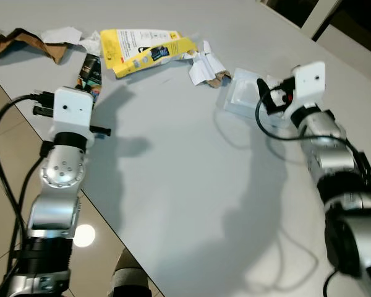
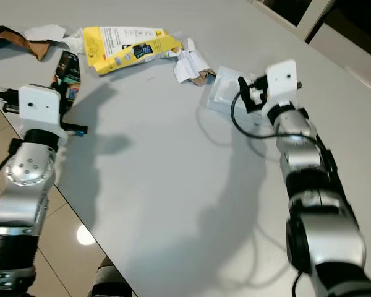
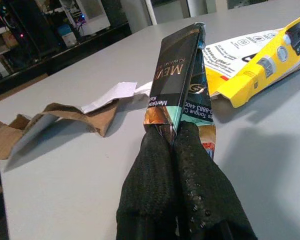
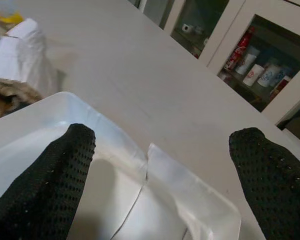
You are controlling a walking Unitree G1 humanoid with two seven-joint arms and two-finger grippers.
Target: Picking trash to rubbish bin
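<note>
Left end effector point(image 3: 177, 145) clamped on dark carton point(image 3: 177, 85) | right end effector point(image 4: 160, 185) spread over white tray point(image 4: 115, 165)

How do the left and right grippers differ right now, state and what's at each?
The left gripper is shut on the dark wrapper, pinching its near end; the right gripper is open and holds nothing.
The left one works at the table's edge beside the yellow packet; the right one hovers over the white plastic tray, fingers spread either side of its edge.
Both have black textured fingers and are at trash on the same grey table.
</note>
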